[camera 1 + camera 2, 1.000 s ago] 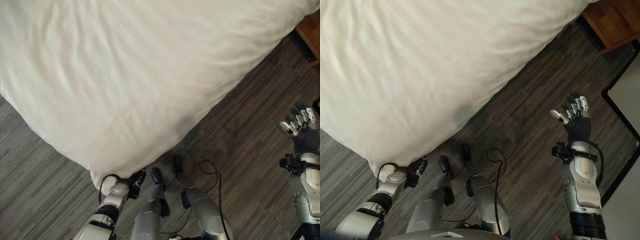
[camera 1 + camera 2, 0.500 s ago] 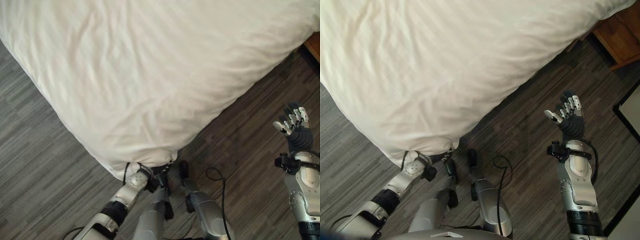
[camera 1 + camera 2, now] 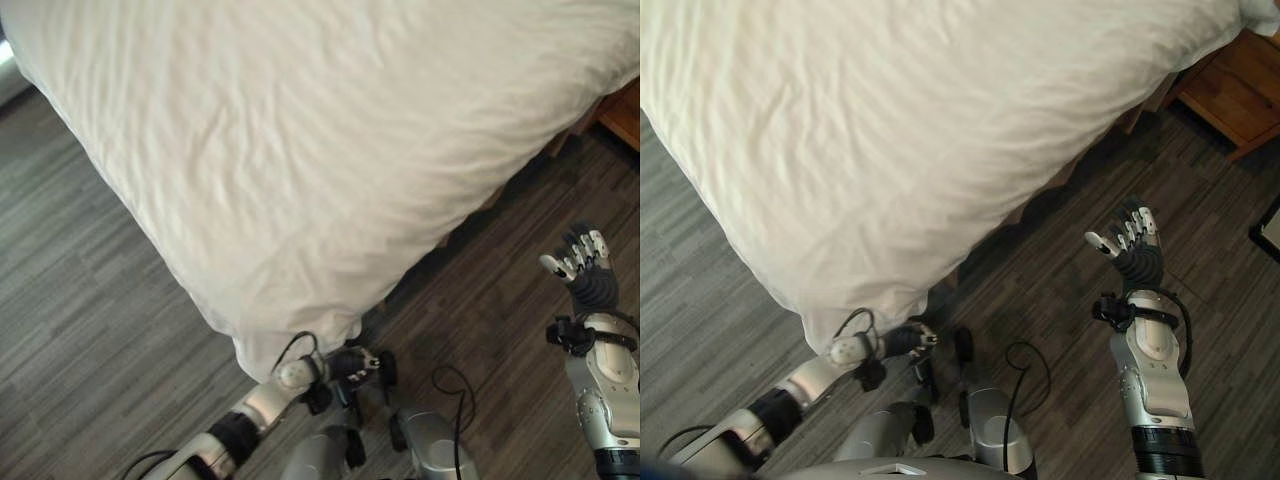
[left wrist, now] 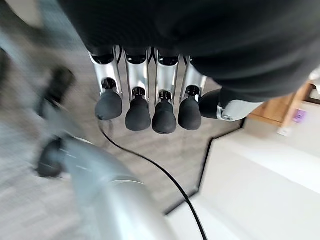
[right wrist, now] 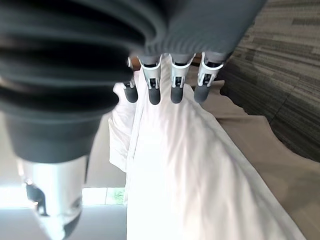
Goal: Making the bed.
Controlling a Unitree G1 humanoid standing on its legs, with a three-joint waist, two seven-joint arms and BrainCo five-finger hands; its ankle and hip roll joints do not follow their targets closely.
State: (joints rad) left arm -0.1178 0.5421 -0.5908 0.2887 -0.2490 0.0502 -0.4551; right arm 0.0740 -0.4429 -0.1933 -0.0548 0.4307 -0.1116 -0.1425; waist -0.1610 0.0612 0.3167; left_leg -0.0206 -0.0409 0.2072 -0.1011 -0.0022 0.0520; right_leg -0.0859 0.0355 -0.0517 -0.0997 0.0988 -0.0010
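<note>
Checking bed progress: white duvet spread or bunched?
Spread. The white duvet lies flat across the bed with light wrinkles, its corner draping toward the grey wood-look floor.

Your robot's arms are silver-grey shells with black bands at the joints. The right hand (image 3: 1128, 240) has silver fingers with dark tips above a dark ribbed wrist cover. The left hand (image 4: 150, 95) shows the same rounded black tips; its cover looks plain black, perhaps blurred.

L hand (image 3: 902, 340) has come out from under the duvet (image 3: 300, 150) corner, fingers still closed, holding nothing. R hand (image 3: 1130, 245) raised a bit higher.
</note>
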